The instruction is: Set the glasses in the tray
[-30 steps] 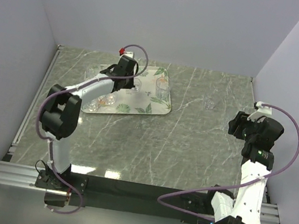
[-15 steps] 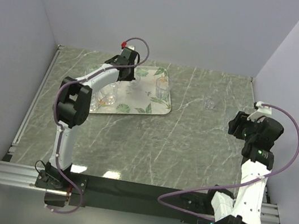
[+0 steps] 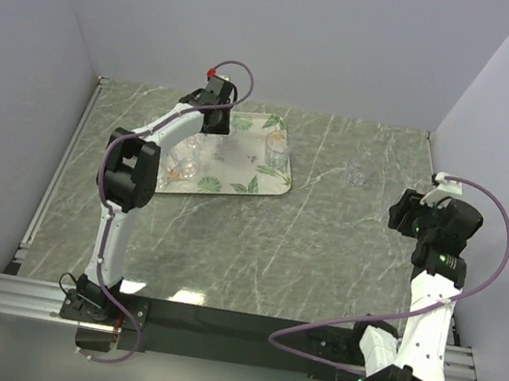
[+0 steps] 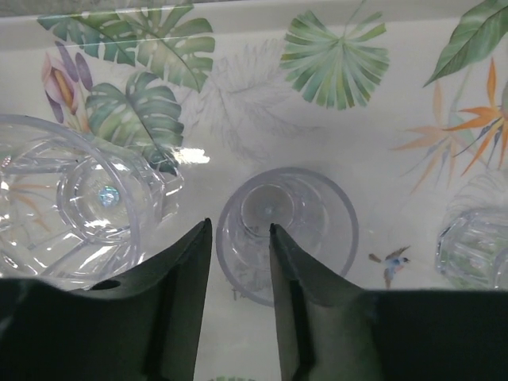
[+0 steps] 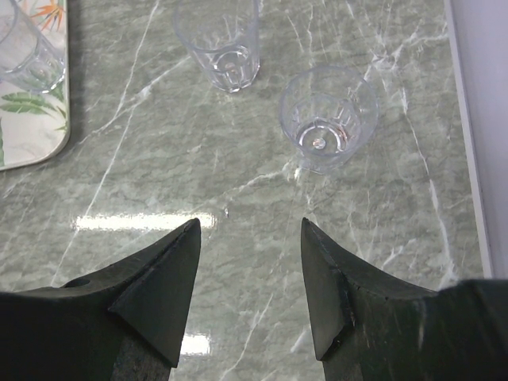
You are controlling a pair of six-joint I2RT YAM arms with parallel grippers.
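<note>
The leaf-print tray (image 3: 254, 184) lies at the back left of the table. Several clear glasses (image 3: 278, 155) stand in it. My left gripper (image 3: 212, 120) hovers over the tray's back part, partly open. In the left wrist view the left gripper (image 4: 238, 230) straddles the left wall of a small round glass (image 4: 305, 226) standing on the tray (image 4: 262, 119). A faceted glass (image 4: 75, 206) stands beside it on the left and another (image 4: 476, 238) on the right. My right gripper (image 3: 403, 213) is open and empty. Two glasses (image 5: 327, 119) (image 5: 226, 44) stand on the table ahead of the right gripper (image 5: 250, 226).
A glass on the table (image 3: 357, 177) stands right of the tray, near the right arm. White walls close the table at the back and both sides. The tray's edge (image 5: 32, 119) with one glass (image 5: 24, 55) shows at the left of the right wrist view.
The left arm's elbow has swung up and toward the tray, while its gripper stays over the tray's back part. The right arm has not moved.
</note>
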